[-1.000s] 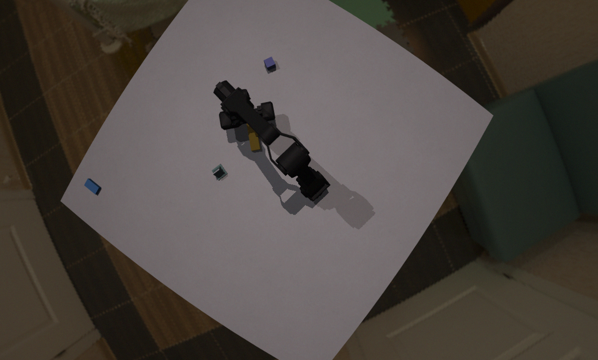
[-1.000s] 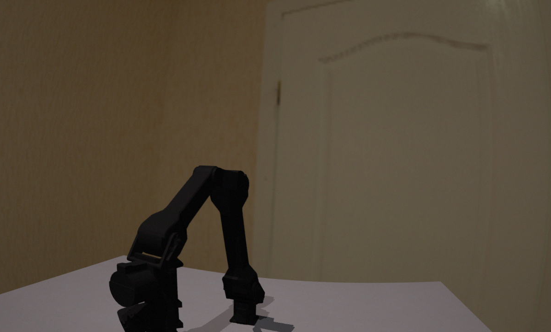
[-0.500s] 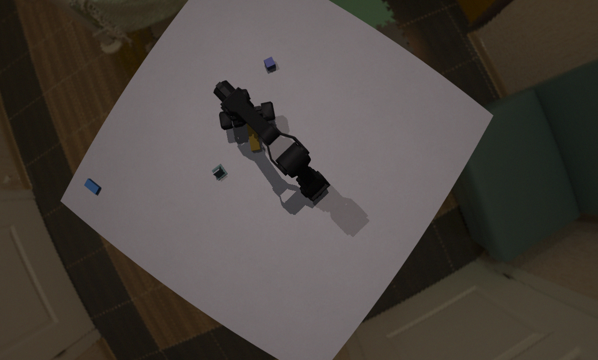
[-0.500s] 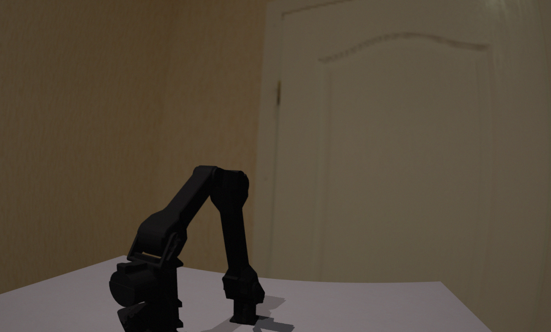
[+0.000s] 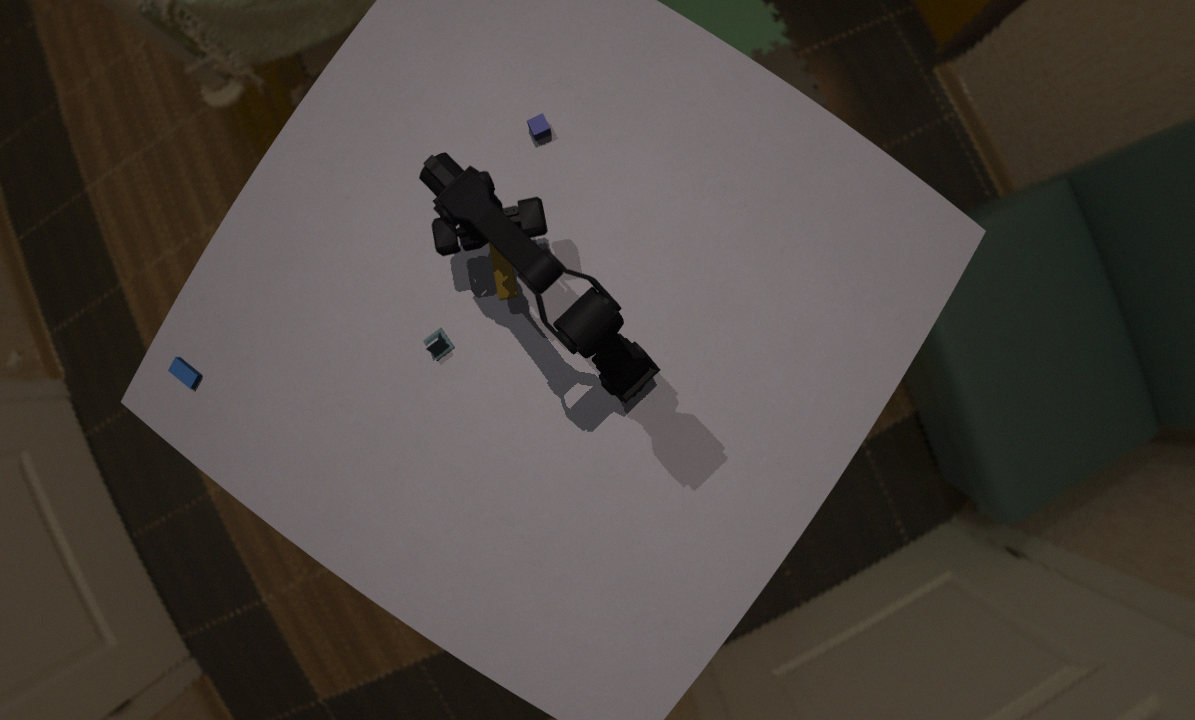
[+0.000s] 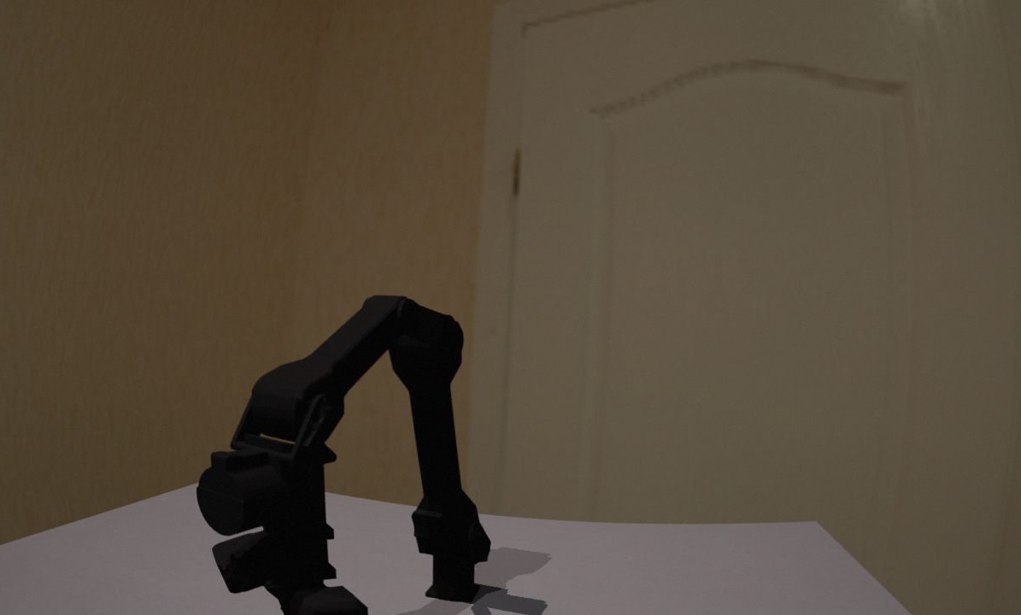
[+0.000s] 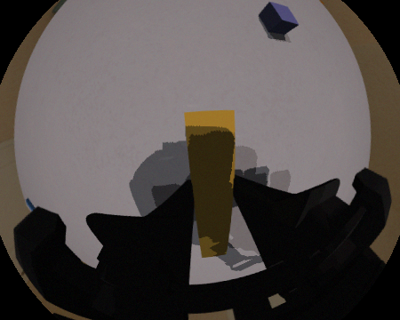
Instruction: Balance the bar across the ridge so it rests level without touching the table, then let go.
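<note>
The yellow bar [image 5: 504, 279] [image 7: 211, 160] lies lengthwise between the fingers of my gripper [image 5: 486, 235] [image 7: 211, 181]. The gripper is shut on the bar, with one finger against each long side in the wrist view. The bar's far end sticks out beyond the fingertips. Whether its underside touches the table cannot be told. The arm hides part of the bar in the top view. A small teal piece with a dark middle [image 5: 447, 342], seemingly the ridge, stands apart from the bar, below and left of it in the top view. The exterior view shows neither the bar nor the ridge.
A purple cube [image 5: 539, 126] [image 7: 278, 19] stands on the table [image 5: 717, 268] [image 7: 111, 80], beyond the gripper. A blue block [image 5: 185, 372] [image 7: 30, 204] lies near the table's left corner in the top view. The arm's base [image 5: 628, 371] stands right of the ridge.
</note>
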`<state>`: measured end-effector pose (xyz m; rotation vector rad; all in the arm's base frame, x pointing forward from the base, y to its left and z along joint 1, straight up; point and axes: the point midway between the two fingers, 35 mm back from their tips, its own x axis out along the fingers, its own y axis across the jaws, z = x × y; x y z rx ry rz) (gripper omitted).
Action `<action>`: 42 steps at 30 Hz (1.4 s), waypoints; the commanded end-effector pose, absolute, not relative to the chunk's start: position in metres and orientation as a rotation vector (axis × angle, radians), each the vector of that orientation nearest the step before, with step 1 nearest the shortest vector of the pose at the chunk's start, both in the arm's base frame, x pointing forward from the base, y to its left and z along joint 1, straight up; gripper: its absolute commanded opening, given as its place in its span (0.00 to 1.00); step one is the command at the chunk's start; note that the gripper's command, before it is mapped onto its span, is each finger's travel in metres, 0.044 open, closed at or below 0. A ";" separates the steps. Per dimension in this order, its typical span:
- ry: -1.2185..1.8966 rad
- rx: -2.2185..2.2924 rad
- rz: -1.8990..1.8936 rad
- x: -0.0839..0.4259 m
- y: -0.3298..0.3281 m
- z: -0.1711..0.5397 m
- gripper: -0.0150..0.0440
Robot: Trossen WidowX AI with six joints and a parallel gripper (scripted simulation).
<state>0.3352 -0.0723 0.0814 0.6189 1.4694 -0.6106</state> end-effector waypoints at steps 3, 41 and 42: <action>1.454 0.621 -0.610 0.338 -0.073 0.101 0.25; 1.479 0.525 -0.513 0.347 -0.016 0.153 0.25; 1.481 0.519 -0.506 0.347 -0.013 0.153 0.25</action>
